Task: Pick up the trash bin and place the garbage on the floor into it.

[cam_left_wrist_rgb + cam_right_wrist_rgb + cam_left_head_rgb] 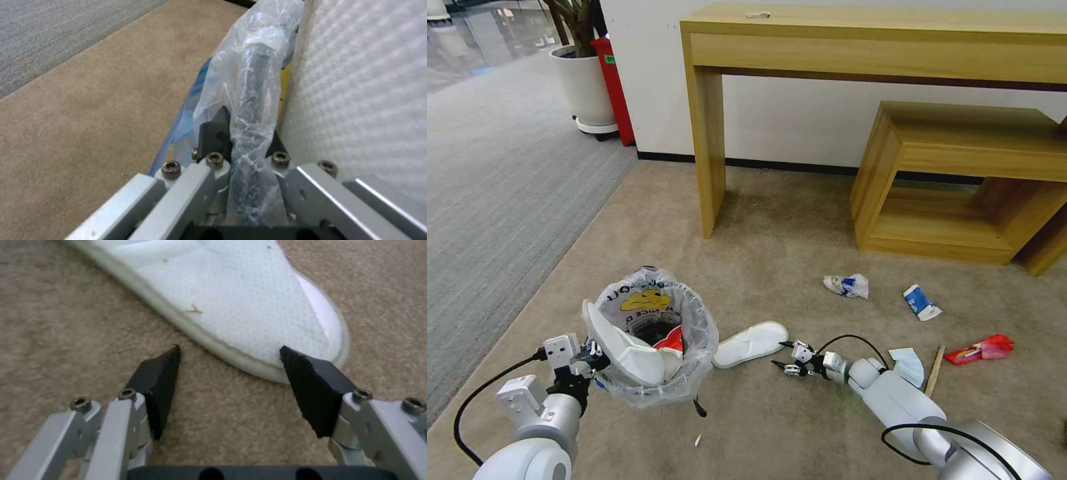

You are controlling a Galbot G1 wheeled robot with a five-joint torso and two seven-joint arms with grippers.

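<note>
The left end effector (589,355) is clamped on the trash bin (652,347) rim, a white slipper and red wrapper already inside; the right end effector (229,373) gapes empty, the second slipper (249,303) just ahead; mask (908,365), carton (921,302), stick (936,370) remain beyond.

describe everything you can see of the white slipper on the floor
The white slipper lies flat on the beige carpet, sole down, beside the trash bin, apparently just apart from its bag. It looks like soft waffle-textured fabric with a pale rim and a few specks. The right gripper sits open at its rounded end, not yet gripping it.
</note>
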